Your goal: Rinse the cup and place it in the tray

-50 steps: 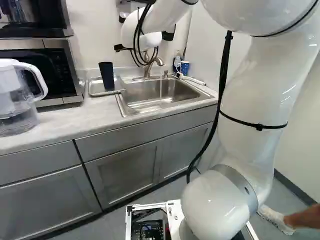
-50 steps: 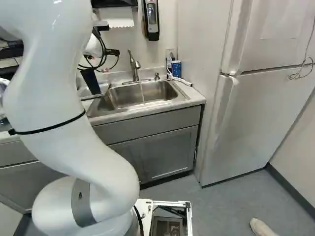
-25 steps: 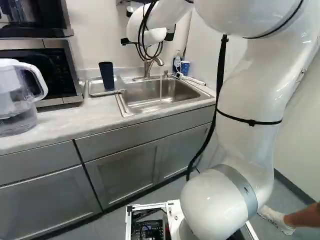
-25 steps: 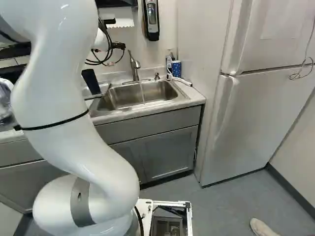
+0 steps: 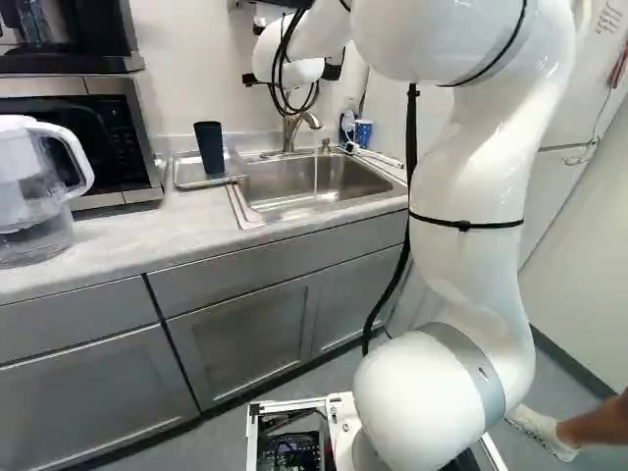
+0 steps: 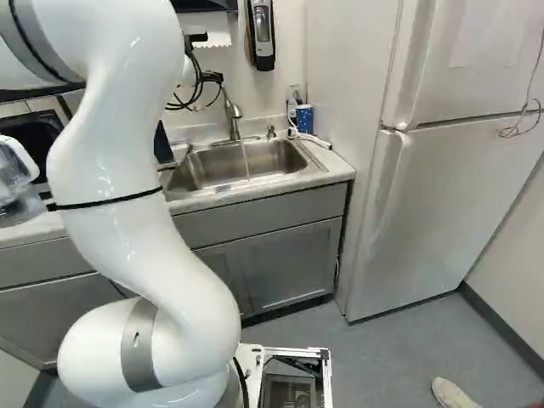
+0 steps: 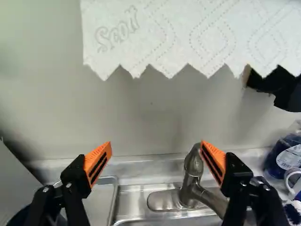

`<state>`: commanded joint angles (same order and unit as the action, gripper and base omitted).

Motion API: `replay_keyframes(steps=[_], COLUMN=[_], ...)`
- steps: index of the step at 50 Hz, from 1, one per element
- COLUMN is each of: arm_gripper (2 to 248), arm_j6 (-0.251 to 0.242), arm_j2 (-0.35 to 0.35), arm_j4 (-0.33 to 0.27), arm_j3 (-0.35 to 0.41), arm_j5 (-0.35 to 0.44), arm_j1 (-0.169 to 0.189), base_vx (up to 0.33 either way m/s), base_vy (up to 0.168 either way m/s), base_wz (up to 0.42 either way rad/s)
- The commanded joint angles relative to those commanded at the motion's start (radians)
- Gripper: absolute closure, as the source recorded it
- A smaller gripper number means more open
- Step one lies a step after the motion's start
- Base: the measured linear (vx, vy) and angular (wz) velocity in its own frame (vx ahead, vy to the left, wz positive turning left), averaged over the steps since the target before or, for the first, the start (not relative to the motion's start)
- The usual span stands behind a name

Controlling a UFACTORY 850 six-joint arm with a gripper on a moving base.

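so the fingers (image 7: 98, 164) are spread well apart with nothing between them, pointing at the wall behind the sink (image 5: 319, 183). taking 12 o'clock as straight ahead of them, the tap (image 7: 192, 181) sits at about 1, lined up near one fingertip. there's a thin stream of water (image 6: 246, 161) falling from the spout, so my guess is they're spread like that to get at the lever and shut it off. paper towel (image 7: 188, 33) hangs ahead and higher, so i'd watch for snagging it.

the cup (image 5: 209, 148) is in the tray (image 5: 201, 182), at the sink's 9 o'clock on the desk (image 5: 147, 235). wide end up, leaning a touch. makes sense there, drips land in the tray. looks like rinsing and placing are done imo, just the tap left.

hard to see stuff: the arm (image 6: 127, 212) covers most of the cup in the right base view, and i can't make out the fingers in either base view. the dark curve at 8 o'clock in the wrist view is cut off, probably the cup's rim. can't tell if there's water inside it.
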<state>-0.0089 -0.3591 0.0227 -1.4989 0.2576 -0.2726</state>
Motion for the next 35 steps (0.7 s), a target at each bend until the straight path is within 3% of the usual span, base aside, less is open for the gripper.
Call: replay_keyframes(steps=[27, 35], arm_gripper=[3, 3], arm_j6=[0.0, 0.0], arm_j2=[-0.143, -0.145], arm_j4=[0.0, 0.0], arm_j3=[-0.172, -0.175], arm_j5=[0.0, -0.006], arm_j1=[0.008, 0.007], base_vx=[0.0, 0.0], base_vy=[0.0, 0.0], base_wz=[0.0, 0.0])
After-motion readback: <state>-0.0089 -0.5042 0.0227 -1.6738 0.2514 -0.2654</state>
